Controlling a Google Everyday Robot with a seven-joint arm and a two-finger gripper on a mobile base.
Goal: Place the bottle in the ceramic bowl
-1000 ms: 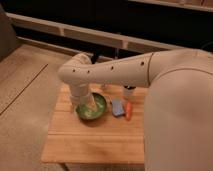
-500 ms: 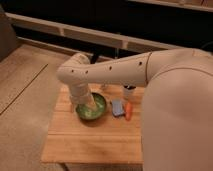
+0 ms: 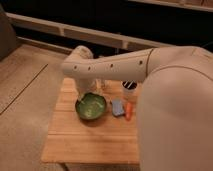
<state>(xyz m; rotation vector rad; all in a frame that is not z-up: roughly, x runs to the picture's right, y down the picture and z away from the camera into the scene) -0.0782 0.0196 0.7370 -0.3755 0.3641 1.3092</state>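
The green ceramic bowl (image 3: 91,107) sits on the left half of the wooden table (image 3: 95,140). Its inside shows green with a few light glints. My arm reaches in from the right, and the wrist bends down at the table's far left. The gripper (image 3: 86,93) hangs well above the bowl's far-left rim. I cannot pick out the bottle. A pale slim shape (image 3: 103,86) behind the bowl's far rim, beside the wrist, may be it, but I cannot tell.
A white cup with dark sticks (image 3: 129,90) stands at the back right of the table. A blue block (image 3: 117,107) and an orange carrot-like piece (image 3: 129,111) lie right of the bowl. A low wall runs behind the table, with floor to the left.
The gripper end has drawn back from over the bowl toward its far-left rim, so more of the bowl's inside shows now.
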